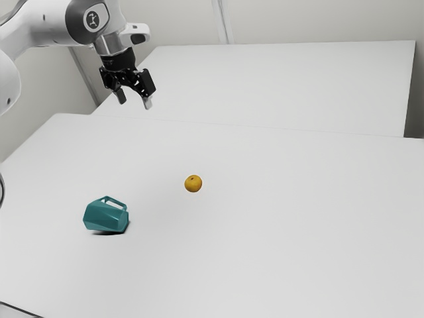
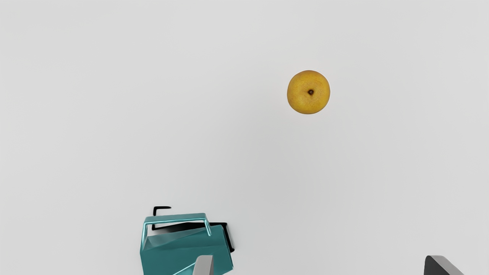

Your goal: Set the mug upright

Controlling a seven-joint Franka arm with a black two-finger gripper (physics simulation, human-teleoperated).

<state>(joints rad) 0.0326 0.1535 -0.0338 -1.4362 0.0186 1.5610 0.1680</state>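
Nearest me, at the lower left of the exterior view, the mug [image 1: 105, 217] lies on its side on the pale counter [image 1: 265, 252], so it isn't standing upright. What could go wrong, I'd say, is that it rolls from one flat side to the next if it gets nudged off-centre, or swings and slips if only its thin handle [image 2: 175, 218] is pinched; let go while its base isn't flat, it would likely topple back. It's teal and glossy, with flat, angled walls rather than round ones, the squared-off handle running along its upper side and a dark shadow under it. Which end is the mouth, I can't tell for sure. Farther back, near the middle of the frame, a yellow-brown fruit [image 1: 193, 183] rests well apart from the mug; a careless low sweep might send it rolling. Past that, high in the upper left, the fingers [image 1: 148, 103] are spread wide above the counter, holding nothing.
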